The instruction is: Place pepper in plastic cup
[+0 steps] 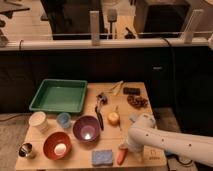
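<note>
The pepper point(120, 158), a thin red-orange chili, lies near the table's front edge, just right of the blue sponge point(102, 158). My gripper point(123, 148) is at the end of the white arm point(150, 137), which reaches in from the lower right. It sits directly over the pepper's upper end and is mostly hidden by the wrist. A white cup point(39, 121) and a small pale-blue cup point(63, 120) stand on the left side of the table, below the green tray. I cannot tell which of them is the plastic cup.
A green tray point(59, 96) is at the back left. A purple bowl point(86, 128) and a red bowl point(57, 145) sit in front of it, with a metal cup point(26, 150) at the far left. A yellowish fruit point(114, 118), a dark utensil point(100, 117) and snacks point(137, 101) lie mid-table.
</note>
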`<state>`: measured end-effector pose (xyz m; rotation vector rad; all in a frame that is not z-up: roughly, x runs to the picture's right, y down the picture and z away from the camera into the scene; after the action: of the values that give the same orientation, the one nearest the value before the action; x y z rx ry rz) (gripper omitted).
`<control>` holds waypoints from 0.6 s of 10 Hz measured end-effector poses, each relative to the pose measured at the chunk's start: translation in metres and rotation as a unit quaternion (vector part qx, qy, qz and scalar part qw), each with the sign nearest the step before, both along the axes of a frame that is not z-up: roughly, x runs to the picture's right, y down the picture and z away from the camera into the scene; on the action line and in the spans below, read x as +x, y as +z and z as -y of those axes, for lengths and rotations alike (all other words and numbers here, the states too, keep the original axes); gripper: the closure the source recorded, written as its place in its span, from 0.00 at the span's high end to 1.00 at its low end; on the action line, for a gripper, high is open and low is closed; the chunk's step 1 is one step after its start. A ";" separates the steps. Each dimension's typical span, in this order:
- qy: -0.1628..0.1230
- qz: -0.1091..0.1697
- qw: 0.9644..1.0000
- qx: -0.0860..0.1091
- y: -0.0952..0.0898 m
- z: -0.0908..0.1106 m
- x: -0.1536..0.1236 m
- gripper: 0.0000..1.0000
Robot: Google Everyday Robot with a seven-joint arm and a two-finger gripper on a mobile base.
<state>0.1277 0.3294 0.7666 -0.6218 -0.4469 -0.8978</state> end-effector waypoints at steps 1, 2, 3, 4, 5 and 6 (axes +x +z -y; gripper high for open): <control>0.000 0.001 1.000 -0.001 0.000 -0.002 -0.001 0.67; -0.001 0.002 1.000 -0.001 0.000 -0.001 -0.002 0.57; 0.000 0.001 1.000 -0.001 -0.002 0.000 0.000 0.48; 0.001 0.001 1.000 -0.002 -0.003 0.000 0.000 0.43; 0.001 0.001 1.000 -0.002 -0.004 0.001 0.000 0.40; 0.000 0.000 1.000 -0.002 -0.006 0.003 0.001 0.32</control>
<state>0.1288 0.3268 0.7604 -0.6254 -0.4497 -0.8970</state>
